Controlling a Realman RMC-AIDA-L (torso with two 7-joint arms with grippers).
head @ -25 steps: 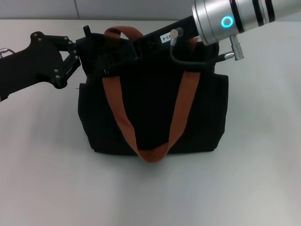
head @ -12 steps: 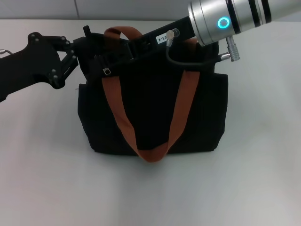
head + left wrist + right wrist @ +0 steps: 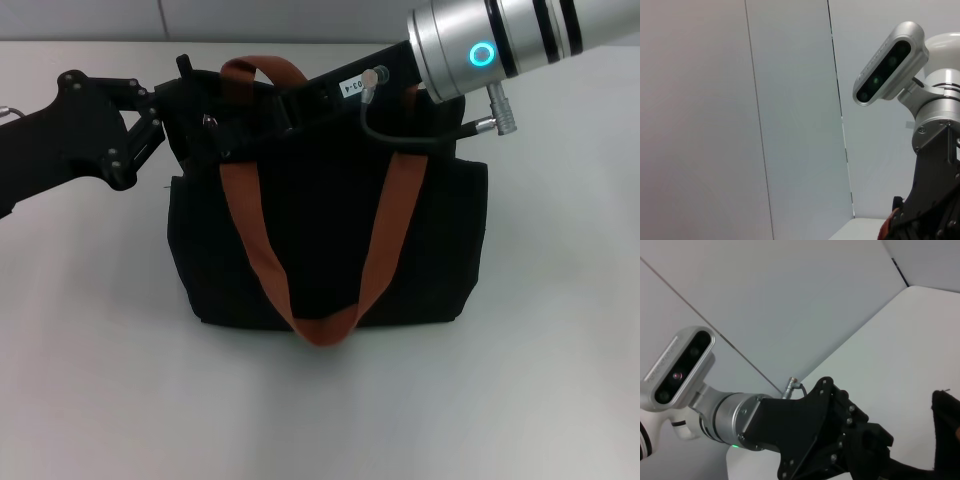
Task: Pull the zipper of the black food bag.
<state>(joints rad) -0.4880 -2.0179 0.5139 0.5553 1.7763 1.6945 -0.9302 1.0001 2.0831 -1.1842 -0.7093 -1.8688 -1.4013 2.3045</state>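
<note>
So we've got the large boxy black fabric food bag (image 3: 330, 235) sitting upright on the plain white tabletop (image 3: 90, 380), with one wide orange-brown webbing strap handle (image 3: 375, 240) flopped down over the front face toward us and the other up at the top edge.

Our left gripper (image 3: 190, 118) comes in from the side and is right at the bag's top corner, touching the fabric there. It's all black on black, but its fingers are nearly closed, most likely pinching the fabric between them.

Our right gripper (image 3: 250, 128) reaches in from the opposite side, its shiny silver cylindrical forearm (image 3: 500, 40) with the glowing blue ring up high and the black end lying along the top edge of the bag. Same story, it's lost against the dark fabric, and here we can't make out its state.

The zipper: there's a tiny silvery glint (image 3: 211, 122) on the bag's top edge, sitting right between the two grippers and close beside the left one. Looks like the small metal pull tab, but it's too small to be sure.

Wrist views mostly show wall and the opposite arm.
</note>
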